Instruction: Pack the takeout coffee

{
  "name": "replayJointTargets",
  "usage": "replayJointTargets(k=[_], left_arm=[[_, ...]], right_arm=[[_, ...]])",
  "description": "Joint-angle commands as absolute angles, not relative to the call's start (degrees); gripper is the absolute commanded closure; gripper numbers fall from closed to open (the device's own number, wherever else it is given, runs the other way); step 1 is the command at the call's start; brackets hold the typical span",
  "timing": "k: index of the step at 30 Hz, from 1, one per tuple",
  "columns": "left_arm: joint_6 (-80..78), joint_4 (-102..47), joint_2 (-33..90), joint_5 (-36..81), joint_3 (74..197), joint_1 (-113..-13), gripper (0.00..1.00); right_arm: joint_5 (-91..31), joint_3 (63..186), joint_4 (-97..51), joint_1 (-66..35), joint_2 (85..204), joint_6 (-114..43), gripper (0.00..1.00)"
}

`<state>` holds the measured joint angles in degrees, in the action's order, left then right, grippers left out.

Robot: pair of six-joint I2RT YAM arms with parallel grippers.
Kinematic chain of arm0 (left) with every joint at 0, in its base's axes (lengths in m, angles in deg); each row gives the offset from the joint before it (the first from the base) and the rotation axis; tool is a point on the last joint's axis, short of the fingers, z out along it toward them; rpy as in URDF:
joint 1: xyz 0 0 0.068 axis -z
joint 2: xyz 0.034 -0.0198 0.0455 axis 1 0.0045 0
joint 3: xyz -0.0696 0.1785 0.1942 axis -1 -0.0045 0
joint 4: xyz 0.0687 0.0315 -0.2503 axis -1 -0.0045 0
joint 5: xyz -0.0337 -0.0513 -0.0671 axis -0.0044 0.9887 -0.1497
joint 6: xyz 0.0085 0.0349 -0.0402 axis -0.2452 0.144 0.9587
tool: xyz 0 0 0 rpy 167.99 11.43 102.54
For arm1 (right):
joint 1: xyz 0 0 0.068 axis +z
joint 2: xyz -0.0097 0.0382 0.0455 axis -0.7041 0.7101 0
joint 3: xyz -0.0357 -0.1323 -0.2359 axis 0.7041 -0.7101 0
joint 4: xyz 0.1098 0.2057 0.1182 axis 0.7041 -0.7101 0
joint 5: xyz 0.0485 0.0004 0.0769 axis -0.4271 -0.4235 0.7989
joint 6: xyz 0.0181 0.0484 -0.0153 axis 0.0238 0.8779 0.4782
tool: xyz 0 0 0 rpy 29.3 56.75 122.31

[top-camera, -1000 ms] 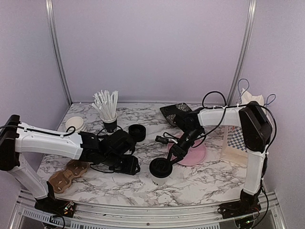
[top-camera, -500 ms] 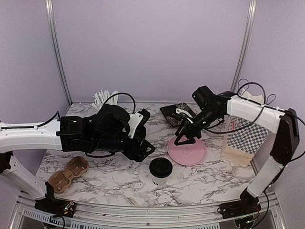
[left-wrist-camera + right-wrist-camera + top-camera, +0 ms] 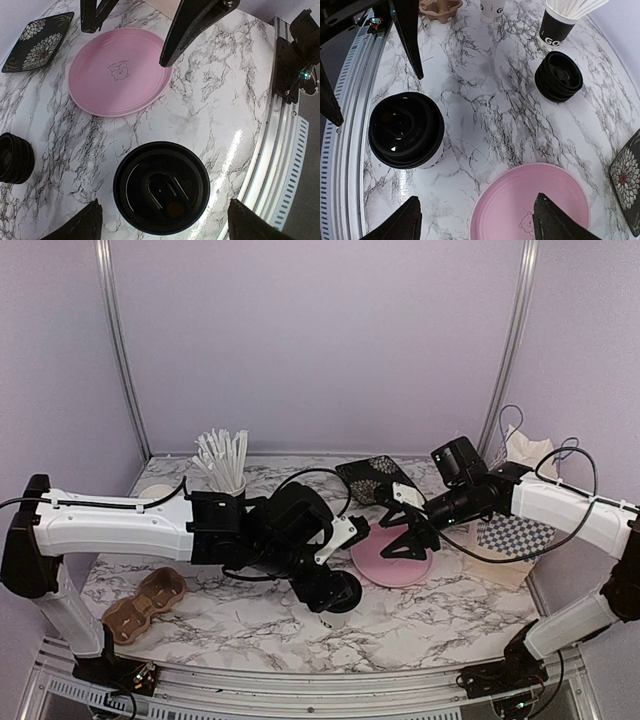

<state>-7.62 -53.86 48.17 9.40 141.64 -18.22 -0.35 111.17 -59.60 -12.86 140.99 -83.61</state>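
Note:
The takeout coffee, a white paper cup with a black lid [image 3: 161, 187], stands upright on the marble near the front edge. My left gripper [image 3: 167, 221] hangs open right above it, one finger on each side of the lid, touching nothing. In the top view that gripper [image 3: 335, 587] hides most of the cup [image 3: 335, 618]. My right gripper [image 3: 477, 216] is open and empty over the near rim of the pink plate [image 3: 530, 205], with the cup [image 3: 405, 129] off to its left. A brown cardboard cup carrier [image 3: 140, 605] lies at the front left.
A checkered paper bag [image 3: 515, 535] stands at the right. A black patterned dish [image 3: 375, 475] sits behind the pink plate [image 3: 395, 562]. A cup of white straws [image 3: 225, 470], a stack of black lids [image 3: 559, 75] and white cups [image 3: 158, 498] stand at the back left.
My left arm has swung right and now stands over the cup with its jaws spread wide. My right gripper has let go of the cup, opened and drawn back over the plate.

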Motion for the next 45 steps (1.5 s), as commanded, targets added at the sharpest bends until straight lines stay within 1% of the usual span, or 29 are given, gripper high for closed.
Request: replayJointTargets(k=[1, 12, 21, 30, 37, 45], left_arm=[[-9.2, -58.8, 52.2, 11.8, 145.9, -18.0, 0.12], [-8.8, -61.8, 59.3, 9.5, 150.4, -18.1, 0.17], [-8.7, -61.9, 59.9, 9.8, 150.7, -18.2, 0.27], [-8.5, -62.6, 58.2, 8.4, 151.5, -18.4, 0.34], [-8.0, -62.9, 58.3, 7.0, 154.4, -22.4, 0.39], [-9.0, -62.9, 64.2, 4.6, 164.4, -29.8, 0.42]], right_arm=[[-2.2, 109.4, -55.2, -13.1, 139.8, -84.8, 0.26], [-4.1, 108.3, -53.9, -13.2, 139.7, -84.0, 0.26], [-3.6, 108.3, -54.2, -13.2, 139.9, -84.0, 0.26], [-3.7, 108.9, -54.2, -14.7, 139.6, -82.3, 0.26], [-3.3, 109.4, -53.8, -17.4, 139.3, -80.8, 0.26], [-3.9, 109.5, -53.3, -18.6, 139.4, -79.8, 0.26]])
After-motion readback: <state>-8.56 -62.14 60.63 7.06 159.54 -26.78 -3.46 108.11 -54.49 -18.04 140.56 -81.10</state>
